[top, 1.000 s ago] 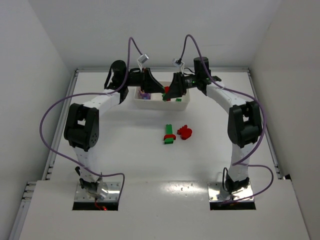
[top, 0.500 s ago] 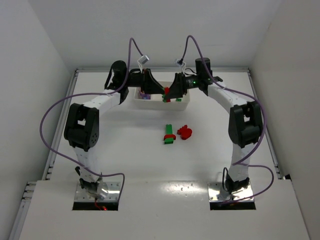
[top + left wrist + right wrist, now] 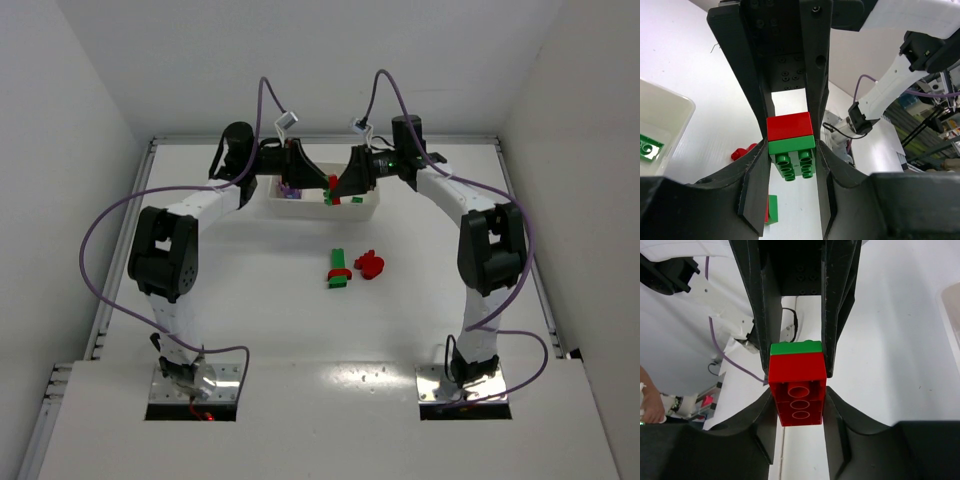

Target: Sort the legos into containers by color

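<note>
Left jaws clamped on the green brick (image 3: 791, 152), right jaws on the red brick (image 3: 798, 390), joined stack held above the table in front of the tray (image 3: 300, 210), and a crooked pull could fling one half onto the tabletop (image 3: 250, 300).

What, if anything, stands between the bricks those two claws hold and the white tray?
Nothing visible lies between them and the tray. The catch: the green brick in the left claw and the red brick in the right claw are joined, so neither can be sorted yet.

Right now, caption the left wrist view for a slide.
Left gripper clamps the green brick joined to a red brick.
</note>
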You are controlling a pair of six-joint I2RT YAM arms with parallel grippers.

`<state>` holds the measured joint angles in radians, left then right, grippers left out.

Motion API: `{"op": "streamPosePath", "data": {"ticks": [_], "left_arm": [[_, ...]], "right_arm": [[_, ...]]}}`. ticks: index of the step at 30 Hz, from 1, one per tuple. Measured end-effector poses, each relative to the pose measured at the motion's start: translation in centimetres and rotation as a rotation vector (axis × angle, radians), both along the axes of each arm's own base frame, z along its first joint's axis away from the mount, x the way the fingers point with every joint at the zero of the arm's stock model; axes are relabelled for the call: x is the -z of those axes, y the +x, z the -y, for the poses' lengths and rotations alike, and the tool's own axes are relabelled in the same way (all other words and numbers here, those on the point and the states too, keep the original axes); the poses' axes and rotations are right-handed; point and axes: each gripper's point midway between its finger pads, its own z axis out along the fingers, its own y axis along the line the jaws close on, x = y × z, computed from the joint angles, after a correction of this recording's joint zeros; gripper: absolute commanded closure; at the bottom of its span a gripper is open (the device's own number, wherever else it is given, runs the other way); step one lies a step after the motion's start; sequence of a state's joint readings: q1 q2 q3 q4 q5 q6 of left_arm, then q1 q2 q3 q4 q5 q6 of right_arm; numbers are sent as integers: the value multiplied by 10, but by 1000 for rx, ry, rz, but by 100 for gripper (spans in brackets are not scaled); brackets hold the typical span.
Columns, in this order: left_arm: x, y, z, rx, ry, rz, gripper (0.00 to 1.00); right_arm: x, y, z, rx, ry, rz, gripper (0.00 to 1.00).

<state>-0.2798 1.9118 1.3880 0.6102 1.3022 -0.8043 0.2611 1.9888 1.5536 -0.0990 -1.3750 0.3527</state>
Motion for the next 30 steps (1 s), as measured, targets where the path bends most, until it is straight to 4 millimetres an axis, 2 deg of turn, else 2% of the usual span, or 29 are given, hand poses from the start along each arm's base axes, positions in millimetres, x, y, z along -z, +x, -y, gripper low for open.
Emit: {"op": "streamPosePath", "data": {"ticks": [2,6,8,9,11,14,15,17,30], "left_arm": [[0,0,0,0,0,1,100],[0,-2,0,12,1,7,100],[0,-2,0,11,1,9,100],[0,-1,0,8,0,12,100],[1,-1,0,5,2,3,100],[2,-1,0,4,5,-6,100],[2,-1,0,4,5,-6,100],[2,-1,0,3,5,-5,100],[14,3,-4,-26,42,1,100]], "right_arm": [[0,0,0,0,0,0,52],[0,1,1,7,-3,-2,52],[0,2,2,9,-3,-2,57],[0,2,2,9,-2,-3,65],[-1,1,2,3,2,0,69],[0,1,2,3,2,-2,83],[0,1,2,2,2,-2,91],[0,1,3,3,2,-3,98],[6,5,8,27,-10,-10,100]]}}
